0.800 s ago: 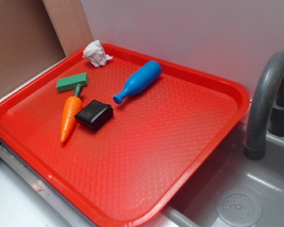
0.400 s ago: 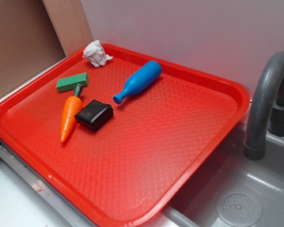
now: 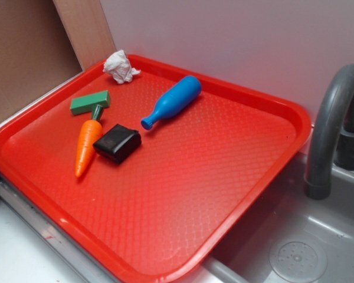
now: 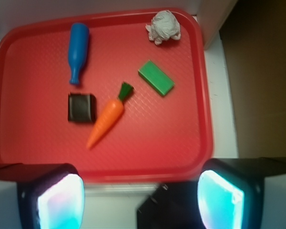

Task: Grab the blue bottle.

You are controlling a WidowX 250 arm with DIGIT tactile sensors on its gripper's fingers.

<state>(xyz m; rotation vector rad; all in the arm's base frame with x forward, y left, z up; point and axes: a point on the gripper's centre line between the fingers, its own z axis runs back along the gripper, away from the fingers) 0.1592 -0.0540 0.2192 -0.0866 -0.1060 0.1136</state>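
Observation:
The blue bottle (image 3: 173,101) lies on its side at the back of the red tray (image 3: 265,171), neck toward the front left. In the wrist view the blue bottle (image 4: 78,50) lies at the tray's upper left, neck pointing down. My gripper (image 4: 140,198) is open and empty, its two pads wide apart at the bottom of the wrist view, above the tray's near edge and far from the bottle. The gripper does not show in the exterior view.
On the tray lie an orange carrot (image 3: 86,147), a black block (image 3: 117,143), a green block (image 3: 90,102) and a crumpled white paper ball (image 3: 120,66). A grey faucet (image 3: 330,124) and sink (image 3: 295,256) stand to the right. A wall runs behind.

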